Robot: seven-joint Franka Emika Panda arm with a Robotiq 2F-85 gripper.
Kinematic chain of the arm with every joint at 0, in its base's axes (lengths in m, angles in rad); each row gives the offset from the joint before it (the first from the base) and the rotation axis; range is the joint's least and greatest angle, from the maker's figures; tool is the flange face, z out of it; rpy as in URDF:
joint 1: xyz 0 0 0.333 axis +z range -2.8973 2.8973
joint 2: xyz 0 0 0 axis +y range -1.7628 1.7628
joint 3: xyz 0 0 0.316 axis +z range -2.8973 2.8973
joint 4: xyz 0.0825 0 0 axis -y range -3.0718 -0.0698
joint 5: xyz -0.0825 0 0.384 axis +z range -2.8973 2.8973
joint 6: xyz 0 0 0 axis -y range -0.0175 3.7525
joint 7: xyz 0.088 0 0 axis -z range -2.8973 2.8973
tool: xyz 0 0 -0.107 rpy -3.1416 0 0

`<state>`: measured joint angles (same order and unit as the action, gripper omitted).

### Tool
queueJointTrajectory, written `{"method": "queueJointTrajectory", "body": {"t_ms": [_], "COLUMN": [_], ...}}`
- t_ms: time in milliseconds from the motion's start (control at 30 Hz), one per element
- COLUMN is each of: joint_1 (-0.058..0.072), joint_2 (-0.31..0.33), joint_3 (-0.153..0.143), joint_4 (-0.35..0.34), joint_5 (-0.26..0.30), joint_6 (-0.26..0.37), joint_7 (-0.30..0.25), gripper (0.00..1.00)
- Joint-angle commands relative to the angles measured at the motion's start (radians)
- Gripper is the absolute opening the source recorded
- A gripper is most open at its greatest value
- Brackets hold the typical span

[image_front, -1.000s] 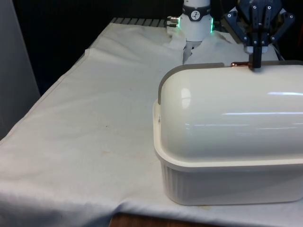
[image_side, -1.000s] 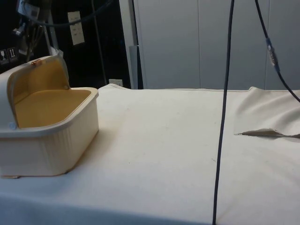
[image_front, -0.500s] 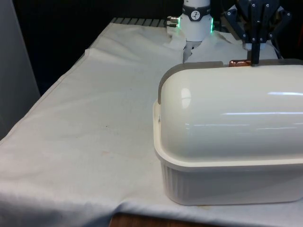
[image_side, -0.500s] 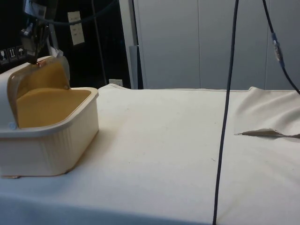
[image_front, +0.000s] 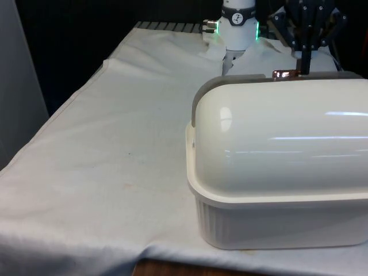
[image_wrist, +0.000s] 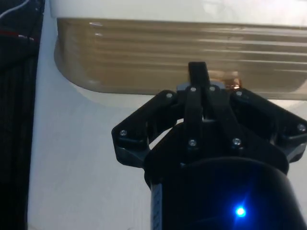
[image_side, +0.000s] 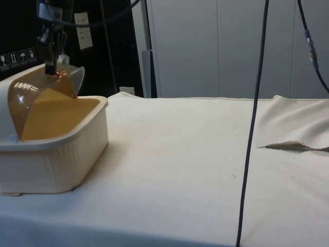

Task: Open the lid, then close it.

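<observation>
A cream bread box (image_front: 276, 218) stands at the front view's right with its rounded back to that camera. Its see-through brown roll lid (image_side: 36, 95) arches partway over the opening, with the tan inside (image_side: 56, 116) still showing below it. My gripper (image_front: 305, 57) stands upright over the lid's leading edge, shut beside the small copper handle (image_front: 284, 73). In the side view the gripper (image_side: 51, 64) presses on the lid beside the handle (image_side: 61, 75) at the top of the arch. In the wrist view the fingers (image_wrist: 198, 79) are together against the ribbed lid (image_wrist: 168, 57).
The box (image_side: 56, 159) sits near one end of the white cloth (image_side: 180, 154). A dark cable (image_side: 252, 128) hangs down in front of the side camera. A fold in the cloth (image_side: 293, 146) lies at the far end. The robot's base (image_front: 238, 29) stands behind the box.
The lid has rolled out from the box's back and now arches further over the opening. The gripper has moved with the handle, outward along the arc.
</observation>
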<state>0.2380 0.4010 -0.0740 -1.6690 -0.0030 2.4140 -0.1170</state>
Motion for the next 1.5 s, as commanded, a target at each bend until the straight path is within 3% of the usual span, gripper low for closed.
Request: {"method": "queueJointTrajectory", "body": {"t_ms": [0, 467, 1467], "joint_1": [0.0, 0.006, 0.004], "joint_2": [-0.002, -0.04, -0.022], "joint_3": [0.0, 0.003, 0.015], "joint_4": [-0.004, -0.066, -0.073], "joint_5": [0.0, -0.005, 0.007], "joint_6": [-0.006, -0.113, -0.293], "joint_7": [-0.001, -0.029, -0.067], "gripper": [0.0, 0.0, 0.0]}}
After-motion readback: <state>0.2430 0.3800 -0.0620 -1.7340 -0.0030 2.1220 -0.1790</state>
